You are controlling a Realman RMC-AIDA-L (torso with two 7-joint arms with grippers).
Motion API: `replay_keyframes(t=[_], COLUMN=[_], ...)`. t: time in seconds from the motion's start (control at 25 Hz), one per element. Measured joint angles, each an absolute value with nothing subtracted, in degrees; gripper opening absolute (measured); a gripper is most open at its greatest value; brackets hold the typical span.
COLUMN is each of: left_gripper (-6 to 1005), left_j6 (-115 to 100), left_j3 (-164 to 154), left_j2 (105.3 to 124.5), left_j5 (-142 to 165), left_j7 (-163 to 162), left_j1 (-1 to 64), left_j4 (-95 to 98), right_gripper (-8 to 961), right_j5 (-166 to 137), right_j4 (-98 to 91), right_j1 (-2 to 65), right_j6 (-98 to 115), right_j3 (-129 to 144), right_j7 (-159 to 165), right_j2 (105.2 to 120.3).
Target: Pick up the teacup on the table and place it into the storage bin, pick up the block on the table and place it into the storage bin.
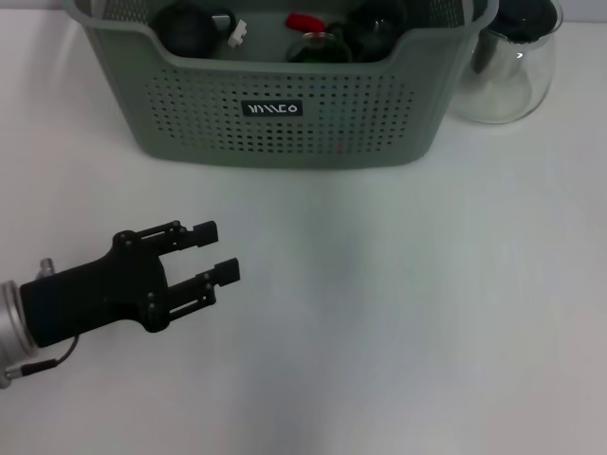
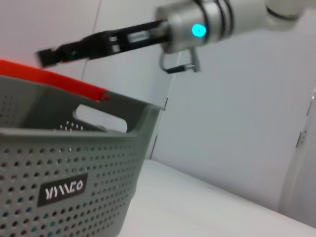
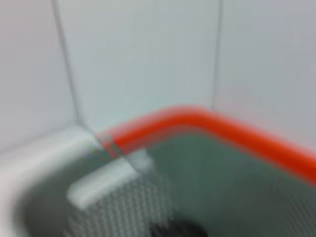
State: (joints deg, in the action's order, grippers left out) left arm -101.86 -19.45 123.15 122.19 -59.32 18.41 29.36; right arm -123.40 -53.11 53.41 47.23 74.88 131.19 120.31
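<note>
The white table [image 1: 398, 332] fills most of the head view. The storage bin [image 1: 285, 114], a grey-green perforated basket with a small black label [image 1: 272, 108], stands at the table's far edge, and its back rim is cut off by the top of the picture. Inside the bin only partial shapes show over the scooped front rim: a dark rounded thing [image 1: 185, 28] toward its left, a small white piece [image 1: 237, 31] beside that, a bit of red [image 1: 302, 21] near the middle, and more dark rounded shapes to the right. Which of these is the teacup or the block cannot be told.

Just right of the bin stands a clear glass jug [image 1: 507, 71] with a dark lid, partly cropped by the picture's top.

The left gripper [image 1: 216, 254] hovers over the table in front of the bin and toward its left, fingers apart and holding nothing.

In the left wrist view the right gripper [image 2: 47, 57] reaches in above the bin, beyond an orange-red strip [image 2: 54, 79]; whether its fingers are parted cannot be told. The right wrist view looks blurrily down into the bin's corner.
</note>
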Motion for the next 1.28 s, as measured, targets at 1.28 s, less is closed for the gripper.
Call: replay_keyframes(t=[1.28], left_gripper=[649], left_j6=[-108.2], left_j3=[-29.8], left_j2=[120.54], left_j5=[128.5], left_j7=[-59.1], left_j1=[25.3], left_j4=[33.1], right_gripper=[939], right_j5=[-107.4], right_j4=[-34.2], right_j1=[22.5], right_j6=[99.0], right_j3=[48.0], right_j7=[59.0], right_j2=[120.02])
